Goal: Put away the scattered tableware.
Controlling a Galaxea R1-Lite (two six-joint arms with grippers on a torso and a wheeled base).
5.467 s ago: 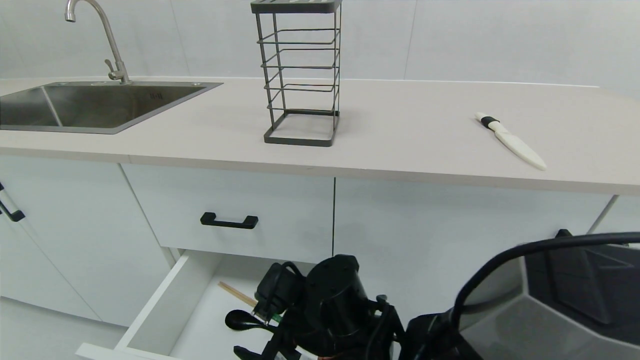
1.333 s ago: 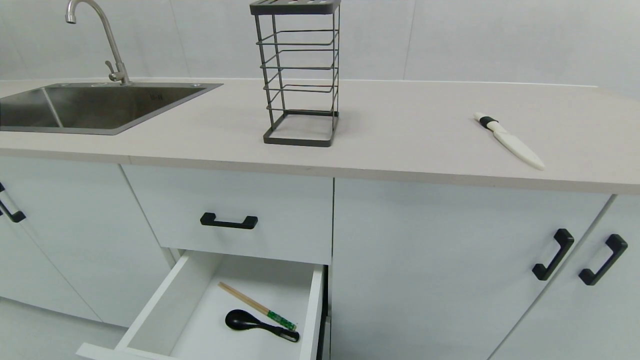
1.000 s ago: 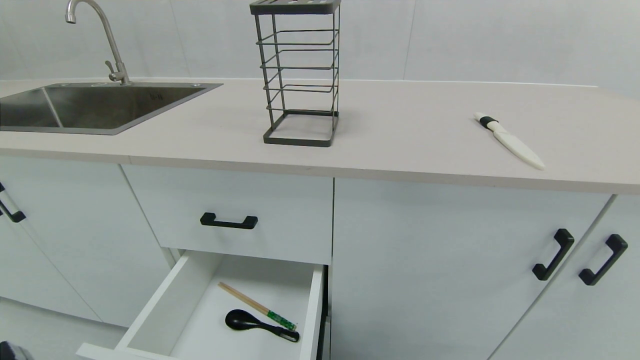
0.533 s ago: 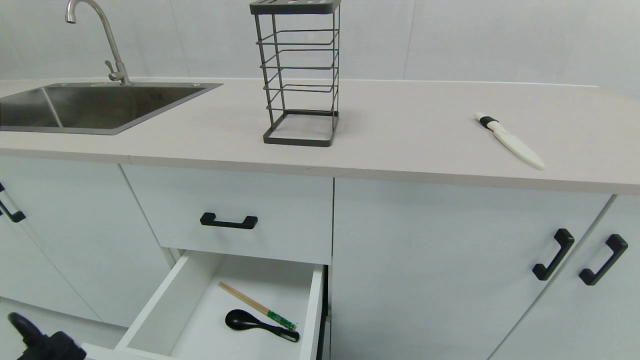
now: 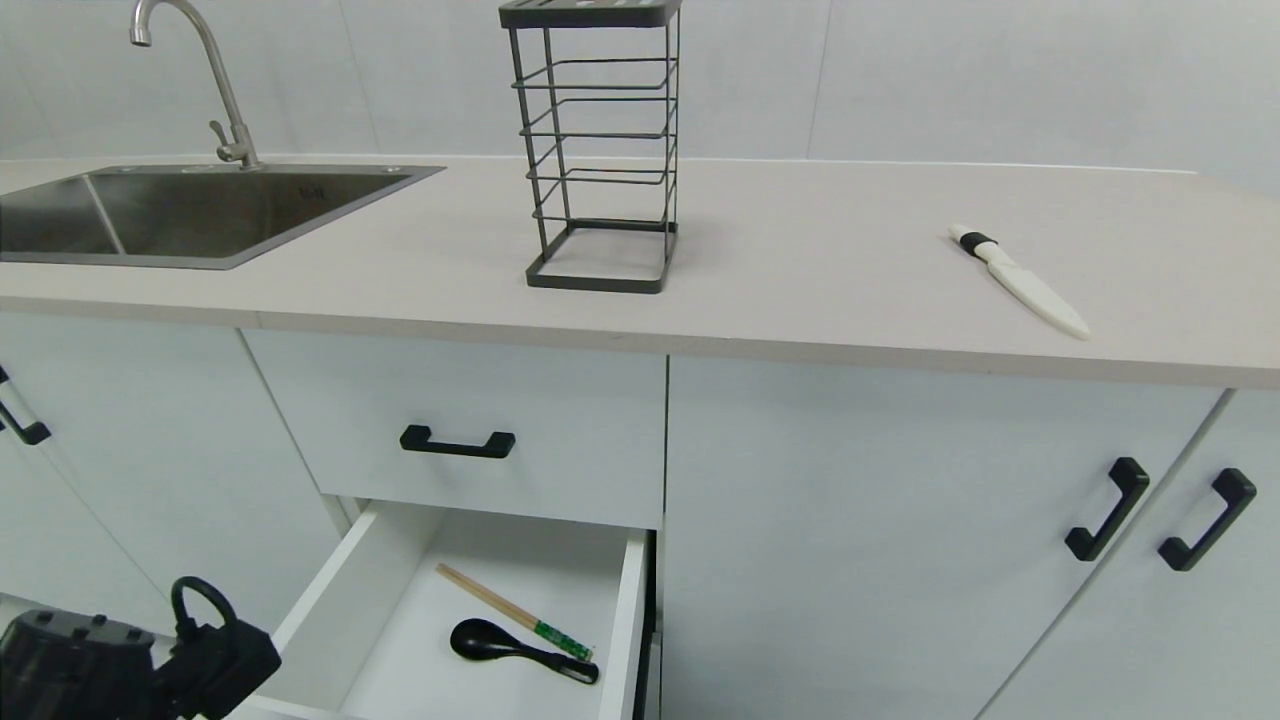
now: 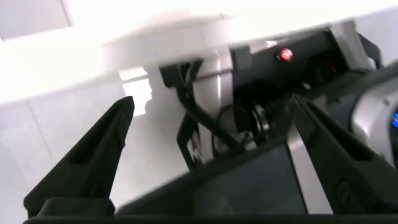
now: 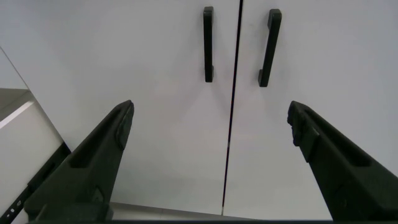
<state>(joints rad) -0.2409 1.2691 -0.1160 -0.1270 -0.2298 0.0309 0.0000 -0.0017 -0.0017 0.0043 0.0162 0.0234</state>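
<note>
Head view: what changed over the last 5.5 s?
The right arm that hung over the open drawer pulled away, baring the spoon and chopsticks. The left arm has since come up at the drawer's left front corner. Spoon, chopsticks, knife, rack and drawer stayed put.

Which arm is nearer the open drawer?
Left. The left arm sits just beside the drawer's front left corner; the right tool faces the double doors, off to the drawer's right.
</note>
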